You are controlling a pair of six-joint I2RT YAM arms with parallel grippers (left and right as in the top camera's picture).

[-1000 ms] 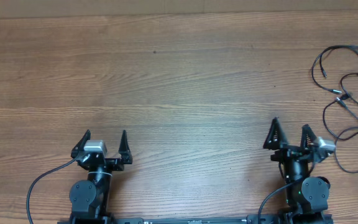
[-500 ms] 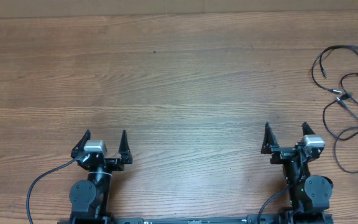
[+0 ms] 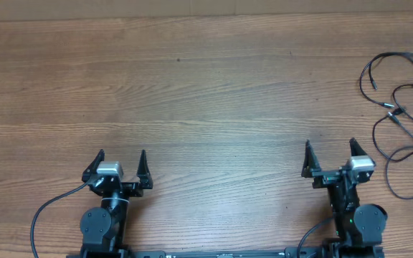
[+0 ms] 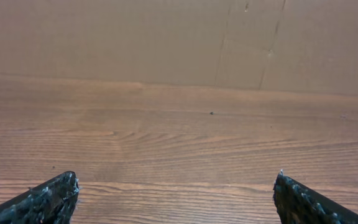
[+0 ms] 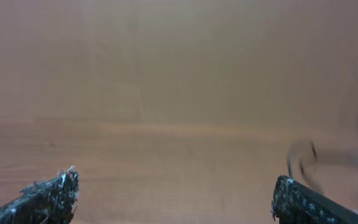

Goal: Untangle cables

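Right pincer (image 3: pixel 330 149) squared up | wide open, empty | left pincer (image 3: pixel 121 156) likewise

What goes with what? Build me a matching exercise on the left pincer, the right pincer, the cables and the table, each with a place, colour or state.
Column one:
1. left pincer
2. right pincer
3. cables
4. table

Column two:
A. open, with the cables close beside it
B. brown wood grain
C. open, far from the cables
D. thin black strands at the right edge of the overhead view

Pairs: 1-C, 2-A, 3-D, 4-B
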